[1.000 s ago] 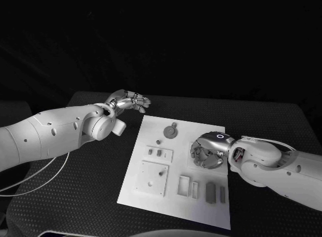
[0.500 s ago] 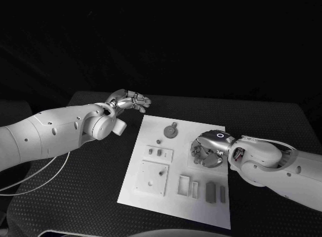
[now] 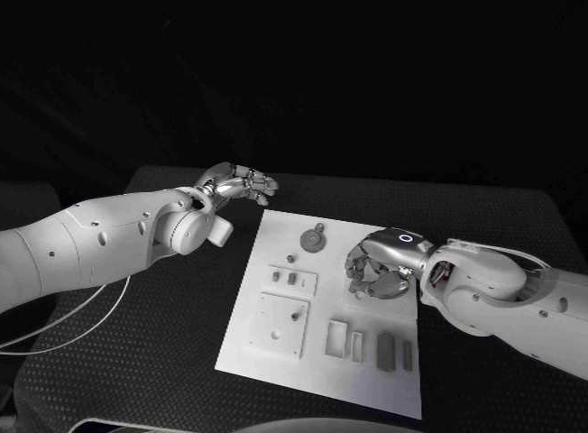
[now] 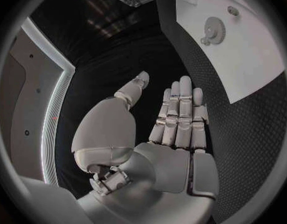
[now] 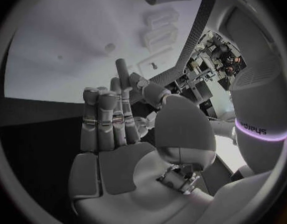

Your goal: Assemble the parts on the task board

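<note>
Over task board point(image 3: 323, 316): right hand; beside it: left hand.

The flat rectangular task board point(image 3: 323, 361) is white, and the small parts on it are grey: a round toothed gear point(image 3: 312, 240) and two upright slim blocks point(image 3: 385, 351). The bench point(image 3: 138, 361) under it is black with a fine dotted weave. Both arms are white; the left hand point(image 3: 238, 185) and right hand point(image 3: 372, 269) are silver.
</note>
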Available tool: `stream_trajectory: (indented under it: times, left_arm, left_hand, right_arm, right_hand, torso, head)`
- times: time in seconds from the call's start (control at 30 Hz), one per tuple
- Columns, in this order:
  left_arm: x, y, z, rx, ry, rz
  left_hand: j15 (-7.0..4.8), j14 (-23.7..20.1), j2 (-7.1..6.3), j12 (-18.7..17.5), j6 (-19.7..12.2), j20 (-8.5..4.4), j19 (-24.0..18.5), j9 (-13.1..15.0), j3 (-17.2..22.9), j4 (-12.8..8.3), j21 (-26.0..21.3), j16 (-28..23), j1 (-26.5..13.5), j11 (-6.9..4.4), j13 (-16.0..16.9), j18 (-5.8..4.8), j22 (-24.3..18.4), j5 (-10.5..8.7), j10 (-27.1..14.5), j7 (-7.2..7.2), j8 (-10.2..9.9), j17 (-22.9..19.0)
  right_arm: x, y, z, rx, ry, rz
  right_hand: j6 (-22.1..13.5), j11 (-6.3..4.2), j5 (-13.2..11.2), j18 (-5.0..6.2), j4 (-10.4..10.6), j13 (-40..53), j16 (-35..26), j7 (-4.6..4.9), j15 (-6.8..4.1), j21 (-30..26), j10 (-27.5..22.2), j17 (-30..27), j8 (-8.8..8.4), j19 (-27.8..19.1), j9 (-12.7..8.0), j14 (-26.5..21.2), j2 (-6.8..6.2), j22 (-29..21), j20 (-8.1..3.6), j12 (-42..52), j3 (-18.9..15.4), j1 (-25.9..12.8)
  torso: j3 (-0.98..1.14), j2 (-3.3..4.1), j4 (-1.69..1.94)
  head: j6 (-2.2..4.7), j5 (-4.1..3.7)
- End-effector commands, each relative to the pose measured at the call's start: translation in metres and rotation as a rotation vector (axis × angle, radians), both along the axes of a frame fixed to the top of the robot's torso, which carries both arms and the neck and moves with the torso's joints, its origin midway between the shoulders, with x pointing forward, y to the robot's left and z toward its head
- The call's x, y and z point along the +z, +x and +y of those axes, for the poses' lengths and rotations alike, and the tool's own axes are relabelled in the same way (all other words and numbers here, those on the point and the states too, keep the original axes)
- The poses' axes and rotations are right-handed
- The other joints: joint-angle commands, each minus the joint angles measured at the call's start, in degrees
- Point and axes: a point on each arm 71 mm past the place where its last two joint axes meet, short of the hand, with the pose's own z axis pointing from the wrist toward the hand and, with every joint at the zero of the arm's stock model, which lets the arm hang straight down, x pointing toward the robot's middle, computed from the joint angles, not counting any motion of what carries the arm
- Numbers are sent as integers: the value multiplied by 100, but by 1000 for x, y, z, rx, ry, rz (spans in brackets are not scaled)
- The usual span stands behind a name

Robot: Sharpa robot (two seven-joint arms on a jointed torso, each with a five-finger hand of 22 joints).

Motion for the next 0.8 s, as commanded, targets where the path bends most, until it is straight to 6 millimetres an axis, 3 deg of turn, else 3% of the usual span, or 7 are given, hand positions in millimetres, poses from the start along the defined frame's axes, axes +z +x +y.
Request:
stream_trajectory:
  times: [0.03,0.27,0.43,0.67,0.8]
  left_arm:
    - [1,0,-3,-14,-12,-4]
    - [1,1,-3,-11,-12,-6]
    - [1,2,-5,-12,-12,-8]
    - [1,5,-10,-15,-15,-10]
    - [1,5,-13,-18,-16,-10]
  left_hand:
    - [31,19,56,-4,-14,7,45,-10,0,28,-24,-22,-5,33,-10,-43,9,4,-4,9,31,11]
    - [32,19,57,-3,-14,7,45,-11,-2,29,-26,-26,-5,32,-12,-43,11,4,-3,8,33,16]
    - [32,20,57,-3,-15,7,45,-12,-2,29,-28,-28,-4,32,-13,-43,12,4,-3,9,33,20]
    - [32,21,57,-2,-15,7,46,-13,-3,29,-30,-31,-2,31,-15,-43,14,5,-2,9,34,24]
    - [31,22,56,-2,-14,7,46,-13,-3,28,-32,-32,-2,31,-15,-43,15,5,-1,9,35,26]
  right_arm:
    - [5,-5,9,31,53,11]
    - [10,-8,36,70,99,-14]
    - [11,-15,70,122,137,-22]
    - [-1,-30,108,190,148,-8]
    - [-9,-41,125,225,152,6]
  right_hand:
    - [8,-42,39,213,-8,486,34,-11,-48,34,-16,9,21,-13,19,-36,246,85,-19,22,-33,224]
    - [9,-43,39,213,-9,499,36,-13,-50,35,-19,11,24,-16,28,-39,243,85,-20,25,-42,231]
    - [8,-43,39,213,-9,504,37,-14,-50,36,-22,12,25,-17,32,-40,240,84,-20,26,-44,236]
    - [5,-44,39,213,-10,512,38,-14,-50,38,-27,13,24,-18,38,-42,232,84,-21,25,-44,245]
    - [4,-44,39,213,-10,515,38,-13,-50,38,-28,13,24,-18,39,-43,231,83,-21,25,-43,248]
  torso:
    - [-2,1,5]
    - [-1,5,5]
    - [-5,-1,-6]
    - [-12,5,18]
    - [-10,4,13]
  head:
    - [-4,24]
    - [-4,106]
    - [2,144]
    - [11,163]
    - [3,196]
